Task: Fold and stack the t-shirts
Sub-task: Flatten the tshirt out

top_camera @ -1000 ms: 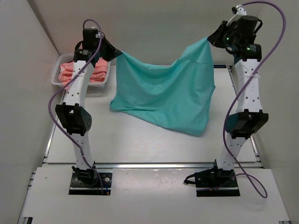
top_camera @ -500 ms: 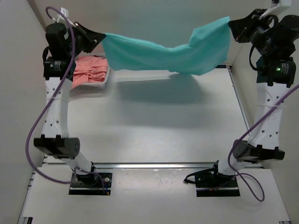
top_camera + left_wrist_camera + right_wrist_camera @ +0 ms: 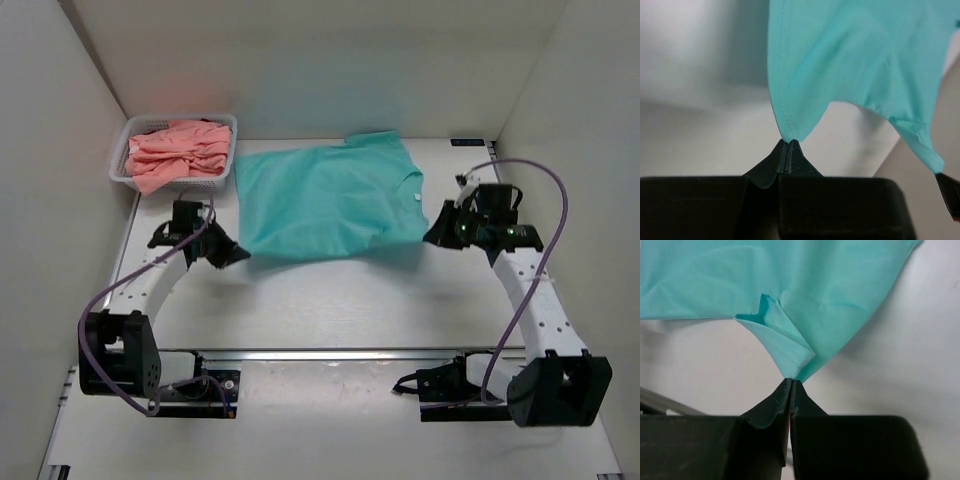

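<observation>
The left jaws, at the end of the left arm [image 3: 150,285], are clenched on the near left corner of the teal-green short-sleeved cloth t-shirt [image 3: 325,200]. The left wrist view shows only a stitched hem point [image 3: 788,131] pinched between the tips. The rest of the cloth there is blurred and cut off by the top edge. At that view's right edge, a dark tip on the shirt's other corner is mostly out of frame.

The right jaws, on the right arm [image 3: 530,290], are clamped on the near right corner. There the cloth [image 3: 790,275] doubles over itself in a small fold, which hides how many layers are caught.

From above, the shirt lies spread across the far middle of the white surface [image 3: 330,305], with its small white neck label [image 3: 416,197] toward the right. Its near edge casts a shadow, and its underside is hidden.

The shirt's left edge sits just beside the white plastic mesh basket [image 3: 120,165]. The salmon-pink cloth shirts [image 3: 180,152] lie crumpled in the basket, too bunched to count. The far sleeve reaches near the back wall [image 3: 330,70].

Bare surface stretches from the shirt's near edge to the arm bases. The right arm stands near the right wall.
</observation>
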Robot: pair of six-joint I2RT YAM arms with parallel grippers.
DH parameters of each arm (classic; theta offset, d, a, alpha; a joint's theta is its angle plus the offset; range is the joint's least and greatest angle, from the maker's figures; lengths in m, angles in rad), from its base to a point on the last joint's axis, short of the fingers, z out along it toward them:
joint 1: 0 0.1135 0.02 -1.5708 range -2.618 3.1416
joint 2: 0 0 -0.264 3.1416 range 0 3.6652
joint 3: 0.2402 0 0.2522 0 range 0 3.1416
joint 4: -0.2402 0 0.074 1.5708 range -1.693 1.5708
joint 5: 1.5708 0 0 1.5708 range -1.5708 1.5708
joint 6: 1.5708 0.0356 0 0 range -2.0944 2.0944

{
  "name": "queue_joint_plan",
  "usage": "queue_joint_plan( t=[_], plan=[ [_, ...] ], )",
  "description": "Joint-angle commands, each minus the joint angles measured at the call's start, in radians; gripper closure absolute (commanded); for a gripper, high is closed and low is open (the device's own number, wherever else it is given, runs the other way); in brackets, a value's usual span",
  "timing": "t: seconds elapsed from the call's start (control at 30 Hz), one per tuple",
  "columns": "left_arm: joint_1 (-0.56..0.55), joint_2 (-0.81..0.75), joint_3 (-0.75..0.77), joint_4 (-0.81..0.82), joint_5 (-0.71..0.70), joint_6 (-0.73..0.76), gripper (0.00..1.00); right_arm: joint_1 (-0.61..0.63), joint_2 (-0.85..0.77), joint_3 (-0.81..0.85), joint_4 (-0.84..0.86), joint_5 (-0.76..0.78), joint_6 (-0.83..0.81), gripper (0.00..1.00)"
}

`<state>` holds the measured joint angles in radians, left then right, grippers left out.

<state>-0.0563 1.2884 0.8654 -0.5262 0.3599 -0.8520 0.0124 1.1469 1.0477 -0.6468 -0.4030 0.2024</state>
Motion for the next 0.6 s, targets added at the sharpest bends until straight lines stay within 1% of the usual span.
queue_joint_plan(
  t=[0.0,0.07,0.17,0.33,0.43,0.57],
  plan=[
    [0.003,-0.122,-0.113,-0.001,-0.036,0.004,1.0,0.001,-0.124,-0.096,-0.046,-0.002,-0.014,1.0],
    [0.007,-0.146,-0.162,-0.024,-0.056,0.013,1.0,0.017,-0.127,-0.164,-0.083,-0.01,-0.005,1.0],
    [0.018,-0.161,-0.248,-0.043,-0.044,0.01,1.0,0.023,-0.131,-0.233,-0.138,-0.028,0.005,1.0],
    [0.033,-0.205,-0.33,-0.118,-0.085,0.016,1.0,0.015,-0.136,-0.294,-0.206,-0.005,0.0,1.0],
    [0.038,-0.231,-0.353,-0.138,-0.105,0.019,1.0,0.029,-0.107,-0.318,-0.211,0.013,0.003,1.0],
    [0.053,-0.25,-0.381,-0.155,-0.119,0.011,1.0,0.014,-0.072,-0.319,-0.192,0.01,0.011,1.0]
  ],
)
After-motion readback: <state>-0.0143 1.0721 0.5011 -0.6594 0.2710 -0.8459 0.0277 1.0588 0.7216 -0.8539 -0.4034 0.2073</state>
